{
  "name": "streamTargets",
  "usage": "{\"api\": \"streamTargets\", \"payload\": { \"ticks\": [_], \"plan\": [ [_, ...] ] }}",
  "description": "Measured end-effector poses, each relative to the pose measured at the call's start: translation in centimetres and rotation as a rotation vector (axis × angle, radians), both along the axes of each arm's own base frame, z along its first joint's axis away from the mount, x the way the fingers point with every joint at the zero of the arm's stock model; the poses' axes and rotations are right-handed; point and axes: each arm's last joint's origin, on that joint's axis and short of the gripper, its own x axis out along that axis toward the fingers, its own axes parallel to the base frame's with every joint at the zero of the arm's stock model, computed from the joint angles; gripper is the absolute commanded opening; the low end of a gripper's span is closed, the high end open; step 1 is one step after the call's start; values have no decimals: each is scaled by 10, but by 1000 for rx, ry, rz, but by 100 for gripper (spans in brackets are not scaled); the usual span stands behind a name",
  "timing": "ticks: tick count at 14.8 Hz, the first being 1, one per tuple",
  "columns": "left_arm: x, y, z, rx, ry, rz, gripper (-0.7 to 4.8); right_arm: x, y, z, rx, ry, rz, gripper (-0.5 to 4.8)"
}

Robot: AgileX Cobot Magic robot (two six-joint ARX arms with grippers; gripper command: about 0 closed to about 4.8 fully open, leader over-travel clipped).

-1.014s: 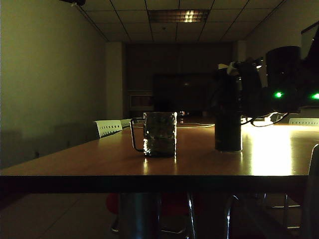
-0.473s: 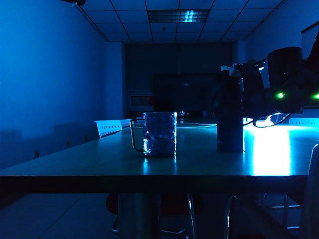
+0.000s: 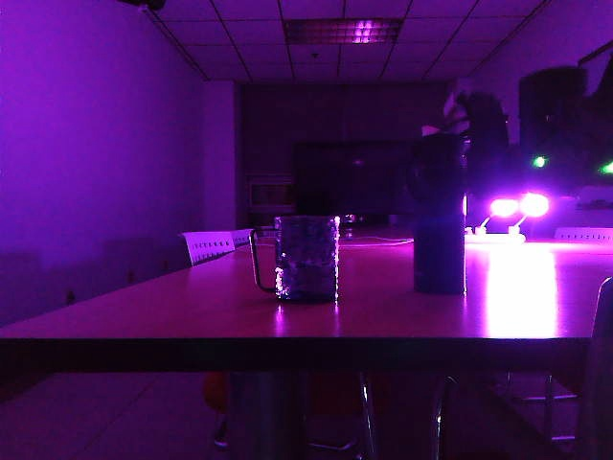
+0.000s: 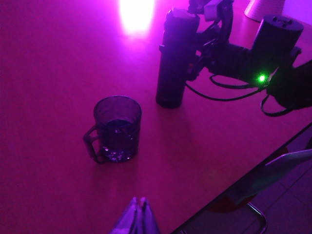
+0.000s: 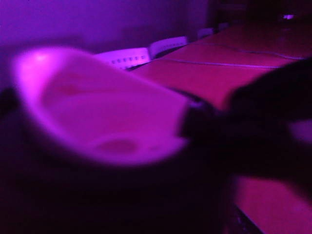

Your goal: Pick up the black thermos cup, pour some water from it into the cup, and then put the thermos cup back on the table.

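Note:
The black thermos cup [image 3: 439,220] [image 4: 174,58] stands upright on the brown table [image 3: 144,307] [image 4: 48,73], right of the cup. That cup [image 3: 306,257] [image 4: 117,127] is a dimpled glass mug, handle to the left, with a little water inside. My right gripper [image 3: 471,134] [image 4: 202,29] is at the thermos's upper part, open, and its visible finger blends into the dark wall. The right wrist view is filled by the blurred pale spout piece [image 5: 97,107]. My left gripper [image 4: 139,201] is shut and empty, hovering near the table's edge, short of the mug.
White chair backs [image 3: 209,245] line the far left side. Two bright lamps [image 3: 517,206] glare behind the thermos. A dark cable [image 4: 214,95] loops from the right arm over the table. A pale cone-shaped object [image 4: 263,9] and the table's near edge with a chair [image 4: 287,165] are close by.
The room light went from yellow to blue to purple. My right gripper rose slightly and eased off the thermos, which stays standing on the table. The mug has not moved.

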Motion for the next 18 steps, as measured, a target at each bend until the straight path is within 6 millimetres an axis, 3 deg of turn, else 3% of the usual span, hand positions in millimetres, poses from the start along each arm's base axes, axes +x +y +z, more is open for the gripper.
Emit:
{"api": "streamTargets", "payload": {
  "ticks": [9,15,18],
  "plan": [
    [0,0,9,-31,-44,0,-8,-19,-16,29,-28,230,94,477],
    [-2,1,19,5,-73,-12,-8,-24,-15,19,-14,376,165,478],
    [-2,2,19,26,-65,-17,-8,-27,-15,23,-14,390,167,479]
  ]
}}
